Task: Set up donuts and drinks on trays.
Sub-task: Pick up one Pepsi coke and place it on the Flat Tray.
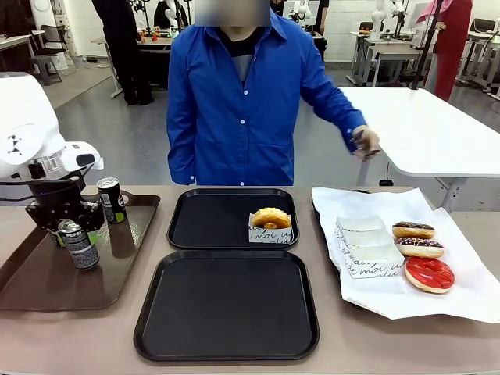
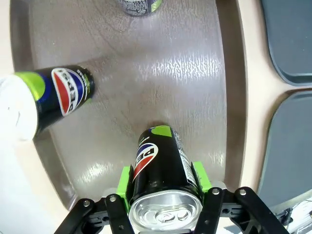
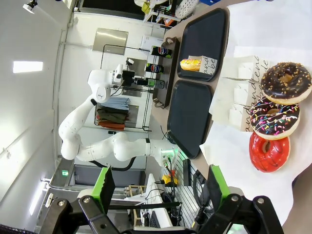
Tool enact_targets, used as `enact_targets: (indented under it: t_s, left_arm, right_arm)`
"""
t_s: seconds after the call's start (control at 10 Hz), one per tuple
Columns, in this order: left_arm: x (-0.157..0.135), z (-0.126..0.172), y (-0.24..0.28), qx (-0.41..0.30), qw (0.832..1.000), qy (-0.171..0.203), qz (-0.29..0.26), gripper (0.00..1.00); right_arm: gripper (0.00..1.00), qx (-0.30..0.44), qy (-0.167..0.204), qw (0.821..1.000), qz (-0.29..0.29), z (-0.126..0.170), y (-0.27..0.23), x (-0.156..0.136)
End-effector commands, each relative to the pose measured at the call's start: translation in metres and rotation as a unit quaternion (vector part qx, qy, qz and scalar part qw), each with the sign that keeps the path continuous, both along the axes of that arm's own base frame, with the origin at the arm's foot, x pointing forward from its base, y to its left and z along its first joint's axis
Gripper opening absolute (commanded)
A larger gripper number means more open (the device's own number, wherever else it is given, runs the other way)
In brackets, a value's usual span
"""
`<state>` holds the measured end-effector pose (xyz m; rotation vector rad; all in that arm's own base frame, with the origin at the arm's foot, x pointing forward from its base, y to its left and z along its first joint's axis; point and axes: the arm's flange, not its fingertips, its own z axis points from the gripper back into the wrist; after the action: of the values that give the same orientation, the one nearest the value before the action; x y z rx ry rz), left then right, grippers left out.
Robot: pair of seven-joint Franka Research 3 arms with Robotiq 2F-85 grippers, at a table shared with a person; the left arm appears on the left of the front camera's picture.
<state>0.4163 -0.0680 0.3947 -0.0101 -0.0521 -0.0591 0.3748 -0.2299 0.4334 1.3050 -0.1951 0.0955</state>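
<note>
The left gripper [image 2: 163,178] pinches one can [image 1: 79,245] by its sides between the green pads [image 2: 125,180] while it stands upright on the brown tray [image 1: 35,301]. This hold is judged suitable for carrying it level to the near black tray [image 1: 226,312], which lies just right of the brown tray. The can is slim and black, with a silver top, a Pepsi logo and green accents. The right gripper [image 3: 160,183] is spread and empty.

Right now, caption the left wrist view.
Left gripper shut on a soda can on the brown tray, two other cans nearby.
</note>
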Motion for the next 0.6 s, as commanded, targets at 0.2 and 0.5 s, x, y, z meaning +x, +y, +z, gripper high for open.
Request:
enact_targets:
  t_s: [0.2, 0.5]
  left_arm:
    - [-0.064, 0.075, -0.012, 0.035, 0.998, -0.028, 0.041, 0.00]
    - [-0.073, 0.091, -0.013, 0.043, 0.996, -0.022, 0.081, 0.00]
  right_arm:
    - [1.00, 0.000, 0.001, 1.000, 0.001, 0.000, 0.001, 0.000]
    - [1.00, 0.000, 0.001, 1.000, 0.001, 0.000, 0.001, 0.000]
